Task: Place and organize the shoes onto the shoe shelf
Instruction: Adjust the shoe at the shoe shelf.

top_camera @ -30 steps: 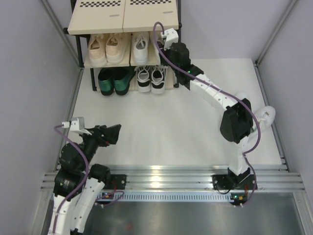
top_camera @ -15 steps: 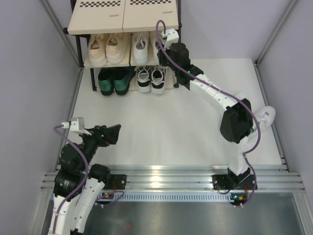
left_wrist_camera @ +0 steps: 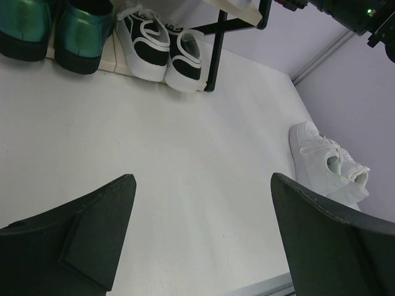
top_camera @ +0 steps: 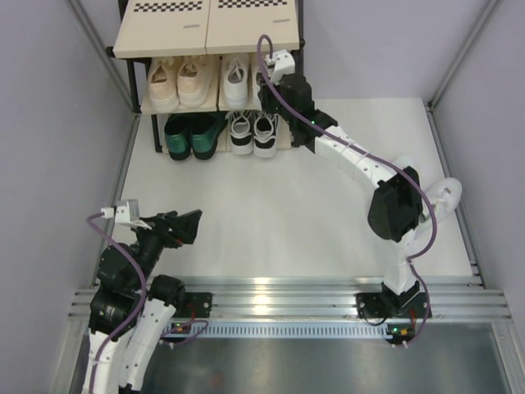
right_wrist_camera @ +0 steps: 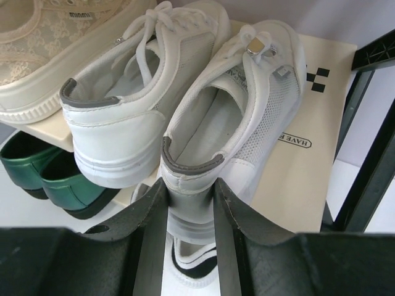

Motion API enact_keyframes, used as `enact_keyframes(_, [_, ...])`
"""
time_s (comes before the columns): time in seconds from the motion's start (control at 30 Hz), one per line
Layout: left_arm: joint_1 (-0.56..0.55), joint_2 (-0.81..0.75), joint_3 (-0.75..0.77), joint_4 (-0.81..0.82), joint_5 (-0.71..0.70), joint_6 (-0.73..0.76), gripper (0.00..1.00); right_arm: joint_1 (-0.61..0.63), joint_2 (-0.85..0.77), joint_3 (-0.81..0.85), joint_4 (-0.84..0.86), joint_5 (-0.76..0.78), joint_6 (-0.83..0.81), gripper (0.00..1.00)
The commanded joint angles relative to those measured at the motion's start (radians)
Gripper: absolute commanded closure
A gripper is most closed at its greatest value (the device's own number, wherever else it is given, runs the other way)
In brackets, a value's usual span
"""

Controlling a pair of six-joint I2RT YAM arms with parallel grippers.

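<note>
White sneaker [right_wrist_camera: 247, 105] edges deeper onto the shoe shelf [right_wrist_camera: 299, 172].
Right claw [right_wrist_camera: 189, 197], clamped on its heel, has nudged leftward; left claw [left_wrist_camera: 200, 185] hangs open; pair nearly seated.

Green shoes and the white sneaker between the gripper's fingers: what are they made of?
The green shoes look like glossy patent or synthetic leather, given their metallic sheen and bright highlights, on black rubbery soles. The white sneaker shows fine mesh side panels, smooth leather-like trim and a grey heel band; real or faux is unclear.
</note>
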Motion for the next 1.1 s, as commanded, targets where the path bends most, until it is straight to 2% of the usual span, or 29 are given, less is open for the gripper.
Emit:
enact_keyframes(0.0, [-0.001,-0.013,0.030,0.005,0.004,-0.013,0.04,0.068,-0.047,0.052,-0.039,-0.074,0.039,0.80])
enact_keyframes(0.17, [-0.001,-0.019,0.032,-0.003,0.005,-0.014,0.04,0.074,-0.042,0.057,-0.045,-0.068,0.042,0.78])
enact_keyframes(0.2, [-0.001,-0.021,0.032,-0.003,0.005,-0.016,0.04,0.075,-0.044,0.057,-0.048,-0.069,0.040,0.73])
enact_keyframes(0.23, [-0.001,-0.021,0.030,-0.003,0.005,-0.019,0.04,0.077,-0.048,0.052,-0.048,-0.051,0.028,0.61])
enact_keyframes(0.27, [-0.001,-0.021,0.030,-0.003,0.005,-0.019,0.04,0.077,-0.049,0.052,-0.048,-0.051,0.028,0.60])
enact_keyframes(0.57, [-0.001,-0.021,0.035,-0.003,0.010,-0.023,0.04,0.077,-0.131,0.000,-0.042,0.018,-0.056,0.32])
enact_keyframes(0.77, [0.001,-0.013,0.041,-0.001,0.014,-0.036,0.04,0.077,-0.242,-0.072,-0.065,0.029,-0.147,0.20])
enact_keyframes(0.83, [-0.001,-0.006,0.042,-0.003,0.024,-0.046,0.04,0.075,-0.303,-0.100,-0.116,-0.017,-0.191,0.15])
enact_keyframes(0.87, [-0.001,0.002,0.045,-0.001,0.025,-0.057,0.04,0.075,-0.356,-0.136,-0.141,-0.051,-0.260,0.07])
enact_keyframes(0.9, [-0.001,0.008,0.045,-0.001,0.030,-0.068,0.02,0.072,-0.383,-0.156,-0.173,-0.159,-0.305,0.02])
enact_keyframes(0.97, [-0.001,0.019,0.045,0.000,0.040,-0.088,0.02,0.045,-0.436,-0.202,-0.327,-0.302,-0.434,0.01])
enact_keyframes(1.0, [0.001,0.039,0.042,0.000,0.048,-0.103,0.02,0.028,-0.493,-0.221,-0.374,-0.448,-0.470,0.01])
enact_keyframes(1.07, [-0.001,0.070,0.039,0.005,0.089,-0.120,0.02,-0.044,-0.559,-0.311,-0.455,-0.529,-0.503,0.01])
